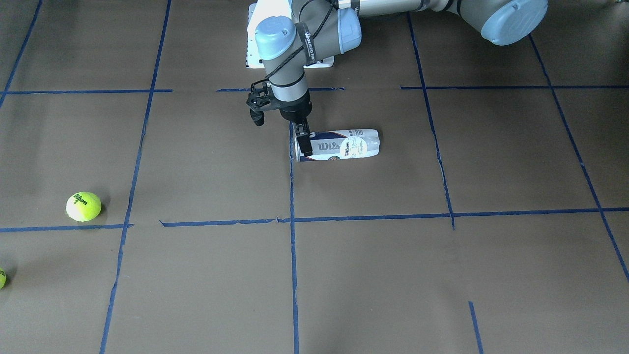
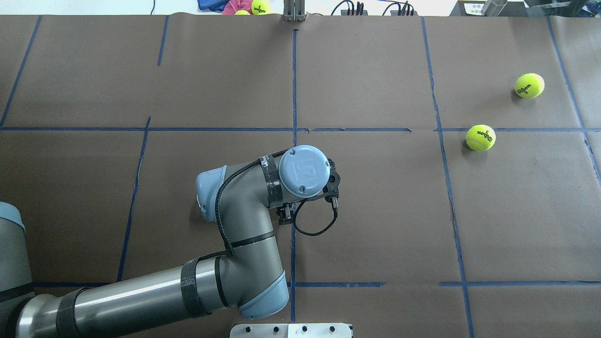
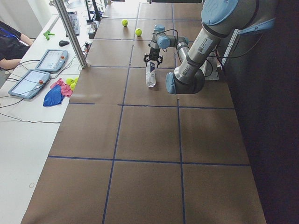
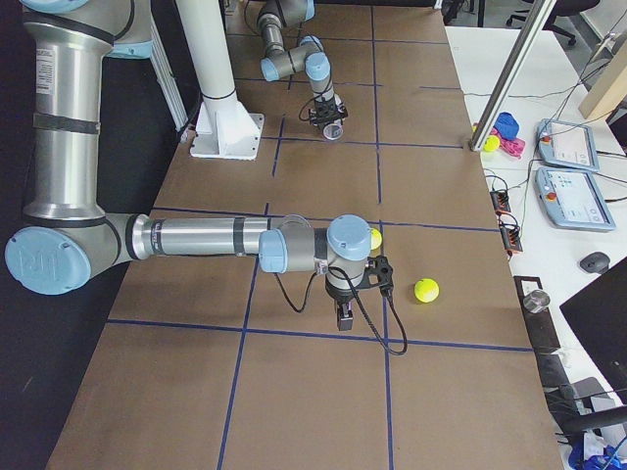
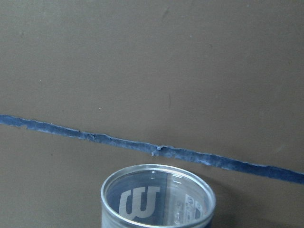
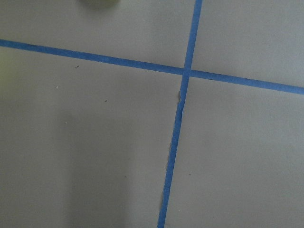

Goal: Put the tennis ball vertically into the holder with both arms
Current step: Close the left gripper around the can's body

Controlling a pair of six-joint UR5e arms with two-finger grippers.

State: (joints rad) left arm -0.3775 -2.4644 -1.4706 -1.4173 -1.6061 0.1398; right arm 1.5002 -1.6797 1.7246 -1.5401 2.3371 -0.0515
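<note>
In the front-facing view a tennis ball [image 1: 83, 206] sat at the counter's [image 1: 393, 275] 9 o'clock edge, well apart from the rest. Near the middle the left gripper [image 1: 303, 147] pointed down at the open mouth of the holder [image 1: 344, 145], one black finger lying across its rim; whether it was clamping could not be told. The holder lay on its side just beside a blue tape line [image 1: 292, 191], mouth toward 9 o'clock, closed end toward 3 o'clock. In the right side view the right gripper [image 4: 343, 318] hung over the counter, a second tennis ball [image 4: 425, 289] at its 3 o'clock; its grip could not be judged
</note>
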